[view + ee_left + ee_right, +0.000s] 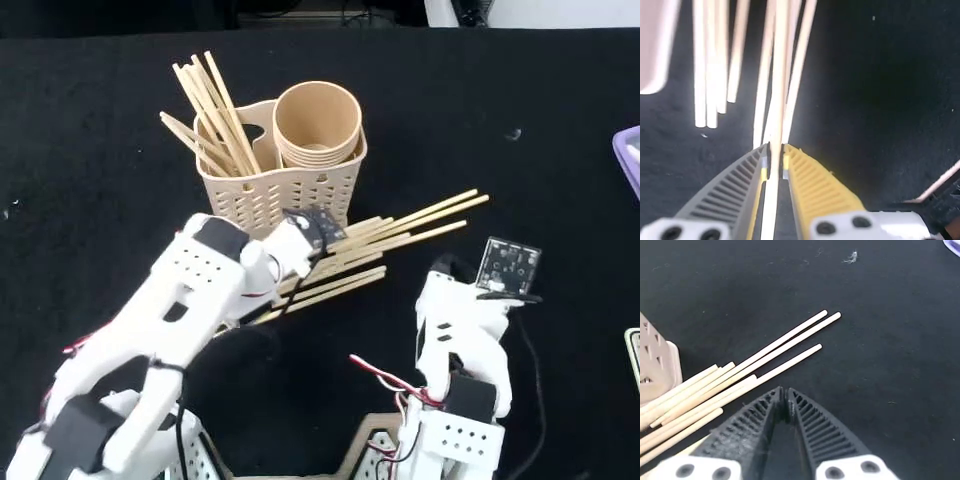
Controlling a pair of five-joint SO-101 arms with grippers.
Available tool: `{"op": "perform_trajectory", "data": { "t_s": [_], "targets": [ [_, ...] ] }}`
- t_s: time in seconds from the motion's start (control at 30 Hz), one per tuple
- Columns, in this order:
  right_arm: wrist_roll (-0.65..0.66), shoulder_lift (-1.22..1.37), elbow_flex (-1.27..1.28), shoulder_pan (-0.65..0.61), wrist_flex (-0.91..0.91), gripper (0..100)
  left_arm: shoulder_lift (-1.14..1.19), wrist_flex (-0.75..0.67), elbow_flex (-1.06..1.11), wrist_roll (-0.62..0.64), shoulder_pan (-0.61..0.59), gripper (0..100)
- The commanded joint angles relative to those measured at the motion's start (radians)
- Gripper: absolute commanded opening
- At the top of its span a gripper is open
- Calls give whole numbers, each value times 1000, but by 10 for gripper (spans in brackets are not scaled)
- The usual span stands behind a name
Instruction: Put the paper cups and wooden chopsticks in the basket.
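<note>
Chopsticks [420,220] are lying at four o'clock of the basket [285,195]; left gripper [775,150] is clamping one, right gripper [786,392] is sitting closed.

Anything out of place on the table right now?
Yes: a fanned pile of loose chopsticks lies on the black table beside the basket, not in it. The left hand is shut on one of them. The stacked paper cups sit inside.

Table [560,120]: covered in black cloth, flecked with lint. Purple object [628,150]: cut off at the table's right edge. White panel [570,12]: set beyond the far edge.
</note>
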Motion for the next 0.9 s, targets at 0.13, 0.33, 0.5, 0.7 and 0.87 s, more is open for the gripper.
{"op": "perform_trajectory", "data": {
  "t_s": [0.13,0.33,0.5,0.7,0.87],
  "targets": [
    [-12,-93,-2,20,-25,12,-396,34,-47,84,-8,29],
    [-12,-93,-2,17,-25,12,-721,-97,-54,213,-84,29],
    [-5,-91,-2,-31,-18,12,-855,-307,-42,390,-242,29],
    [-5,-91,-2,-31,-17,12,-861,-623,-12,522,-283,29],
    [-5,-91,-2,-31,-17,12,-789,-997,124,623,-280,29]
  ]
}}
